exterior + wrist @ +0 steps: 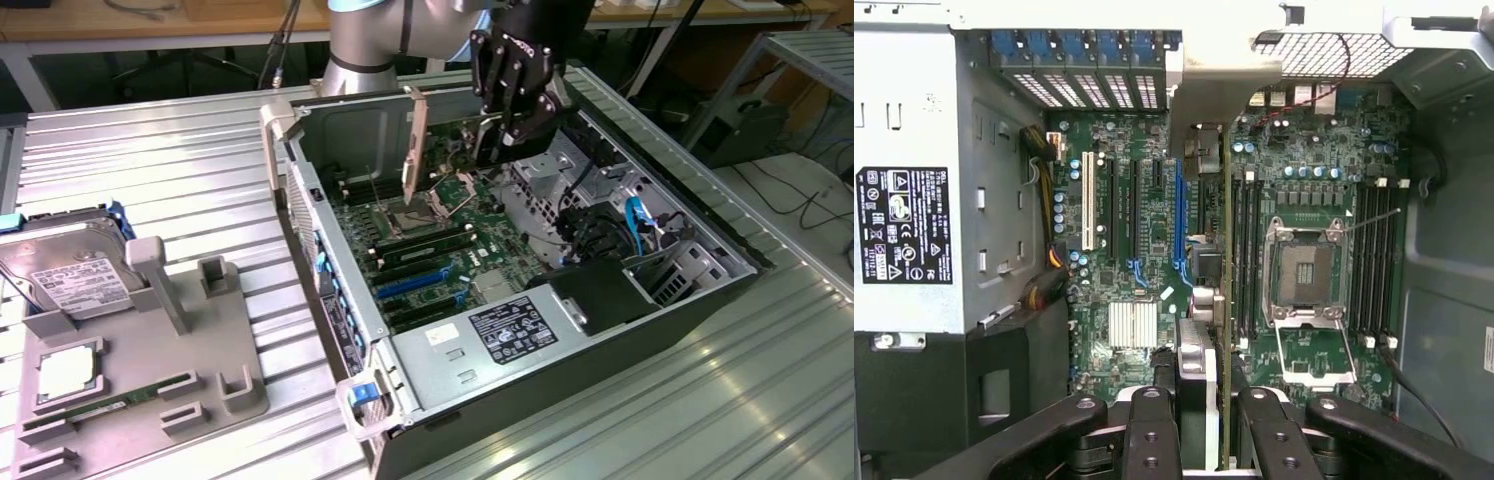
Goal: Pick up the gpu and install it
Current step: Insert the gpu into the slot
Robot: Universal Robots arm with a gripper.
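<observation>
The gpu (447,150) hangs upright inside the open computer case (300,180), above the motherboard (467,255). Its pale bracket end (415,140) faces the case's rear wall. My gripper (486,150) is shut on the card's other end from above. In the wrist view the gpu (1226,250) appears edge-on as a thin line running away from my gripper (1212,400), with its silver bracket (1219,85) at the far end. The card's edge lies between the long blue slot (1179,215) and the open processor socket (1304,270).
A grey fixture (200,340) at the exterior view's left holds a silver hard drive (67,275), a processor (64,372) and a green memory stick (118,408). Inside the case are the labelled power supply (514,325), blue cables (638,225) and drive cages.
</observation>
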